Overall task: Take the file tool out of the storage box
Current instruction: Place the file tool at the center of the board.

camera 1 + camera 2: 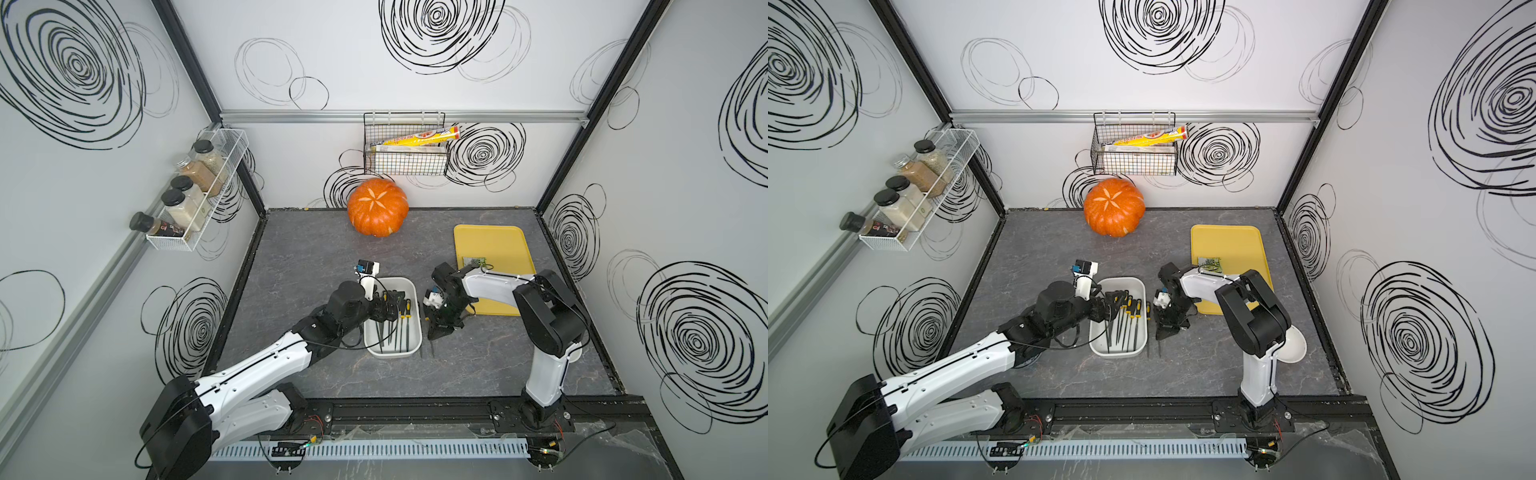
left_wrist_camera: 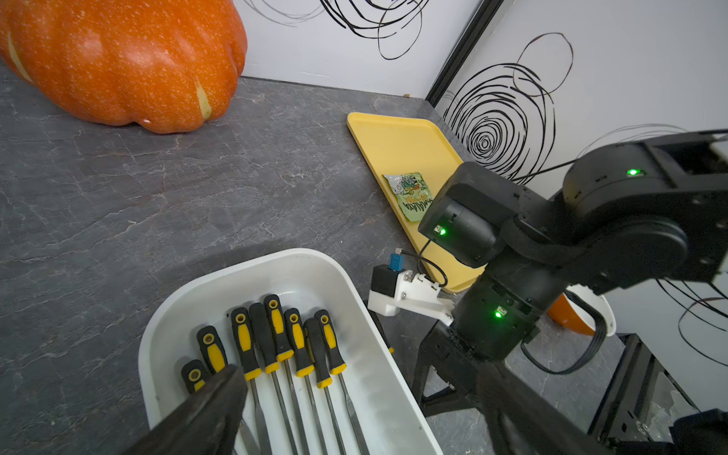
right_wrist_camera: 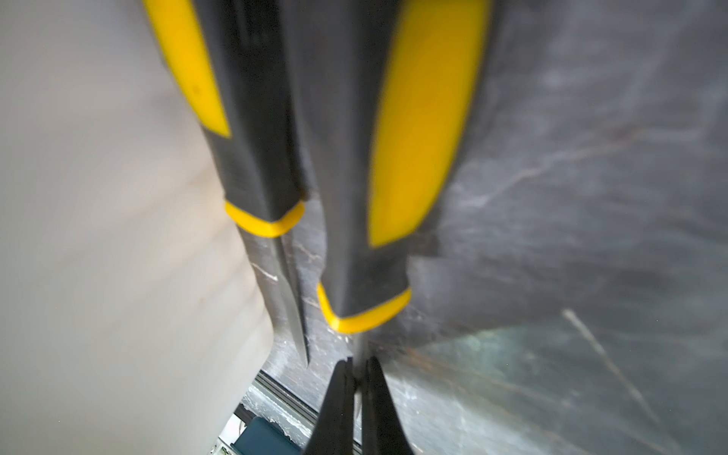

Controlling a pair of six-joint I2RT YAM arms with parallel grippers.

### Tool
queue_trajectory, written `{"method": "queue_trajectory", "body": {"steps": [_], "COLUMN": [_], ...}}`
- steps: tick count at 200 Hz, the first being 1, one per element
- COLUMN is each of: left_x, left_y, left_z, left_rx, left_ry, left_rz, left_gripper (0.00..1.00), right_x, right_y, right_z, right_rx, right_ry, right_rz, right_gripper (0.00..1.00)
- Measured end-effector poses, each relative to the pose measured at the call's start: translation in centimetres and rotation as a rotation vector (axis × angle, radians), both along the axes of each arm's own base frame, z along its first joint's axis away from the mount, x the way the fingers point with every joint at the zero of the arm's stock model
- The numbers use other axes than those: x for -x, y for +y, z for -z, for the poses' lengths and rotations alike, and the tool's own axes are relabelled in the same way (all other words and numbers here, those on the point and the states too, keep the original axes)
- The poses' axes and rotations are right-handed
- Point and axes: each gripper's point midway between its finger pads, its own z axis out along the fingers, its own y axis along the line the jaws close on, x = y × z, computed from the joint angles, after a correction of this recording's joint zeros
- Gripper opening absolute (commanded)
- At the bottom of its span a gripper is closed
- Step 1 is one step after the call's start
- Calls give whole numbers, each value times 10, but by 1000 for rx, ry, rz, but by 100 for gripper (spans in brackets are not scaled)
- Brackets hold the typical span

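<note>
On the left wall, spice jars are kept in a white wire rack. The left gripper is held over the storage box with its jaws spread wide and nothing between them. Black-and-yellow-handled files are laid side by side in the box. A pumpkin is seen at the back wall beyond it, under a black wire basket. Just right of the box, on the grey table, a second file is set close beside the box wall, and the file tool is laid next to it, outside the box. Its thin shaft is pinched between the nearly closed jaws of the right gripper. Further right, a packet is laid on the yellow tray.
</note>
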Motion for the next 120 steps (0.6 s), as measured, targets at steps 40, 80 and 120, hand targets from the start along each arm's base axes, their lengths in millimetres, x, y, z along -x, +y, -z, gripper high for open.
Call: {"method": "queue_trajectory", "body": {"steps": [40, 80, 120], "left_x": [-5, -9, -23], "left_y": [-4, -4, -4], "left_z": [12, 30, 65], "left_rx": [-35, -89, -211], "left_ry": [39, 93, 198], "left_rz": [0, -18, -73], "left_gripper": [99, 85, 61], "right_x": [-2, -4, -13], "right_y": [3, 1, -5], "right_z": [0, -2, -27], "right_rx": [-21, -11, -10], "right_ry": [-12, -40, -175], "right_rz": [-9, -18, -8], "right_gripper": [19, 21, 22]}}
